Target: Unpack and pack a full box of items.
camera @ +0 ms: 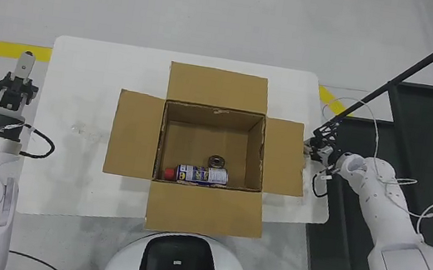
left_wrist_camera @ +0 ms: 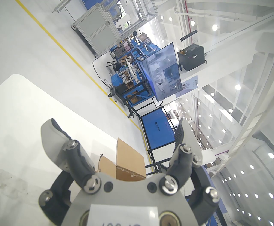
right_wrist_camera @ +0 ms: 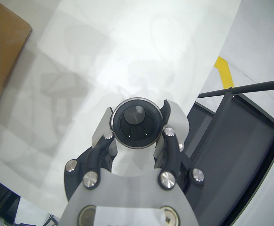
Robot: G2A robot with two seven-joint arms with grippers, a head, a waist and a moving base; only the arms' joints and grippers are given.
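The right pincer [right_wrist_camera: 138,112], clamped on a black steel-rimmed cylinder [right_wrist_camera: 137,128], should seat it flat by the white worktop [right_wrist_camera: 128,42]'s right edge; the left pincer [left_wrist_camera: 116,124] gapes empty.

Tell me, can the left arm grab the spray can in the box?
Probably yes. The left gripper is open and empty, the box has its flaps folded out, and nothing covers the spray can. It would need to come in from above.
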